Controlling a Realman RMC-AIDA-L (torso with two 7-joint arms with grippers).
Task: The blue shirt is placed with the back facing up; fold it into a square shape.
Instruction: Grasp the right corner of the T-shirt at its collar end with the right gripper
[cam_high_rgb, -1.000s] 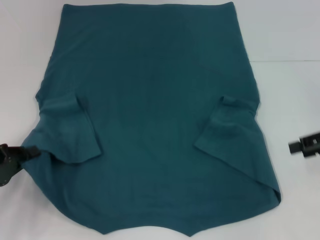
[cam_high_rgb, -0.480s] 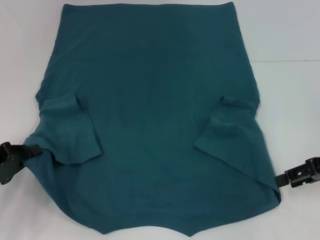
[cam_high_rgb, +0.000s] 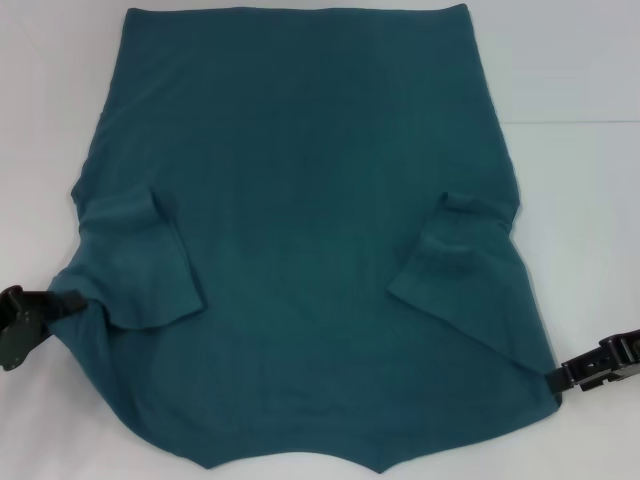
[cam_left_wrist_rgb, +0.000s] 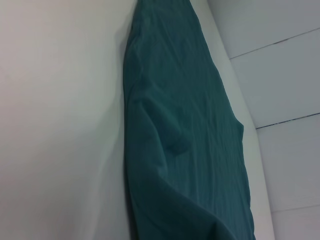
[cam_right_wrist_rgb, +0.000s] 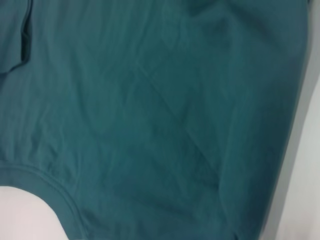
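Observation:
The blue shirt (cam_high_rgb: 300, 230) lies spread flat on the white table (cam_high_rgb: 585, 210), plain side up, filling most of the head view. Its two short sleeves (cam_high_rgb: 140, 265) (cam_high_rgb: 460, 262) are folded inward onto the body. My left gripper (cam_high_rgb: 75, 300) is at the shirt's near left corner, shut on a pinch of fabric that bunches toward it. My right gripper (cam_high_rgb: 560, 381) touches the near right corner at the cloth's edge. The left wrist view shows the shirt (cam_left_wrist_rgb: 185, 150) as a long strip. In the right wrist view the shirt (cam_right_wrist_rgb: 150, 110) fills the frame, with a curved hemmed edge.
White tabletop surrounds the shirt on both sides. A thin seam line (cam_high_rgb: 570, 122) crosses the table at the right. The shirt's near edge reaches the bottom of the head view.
My right gripper came in from the right and down toward me, reaching the shirt's near right corner. The left gripper shifted slightly at the left corner. The shirt has barely moved.

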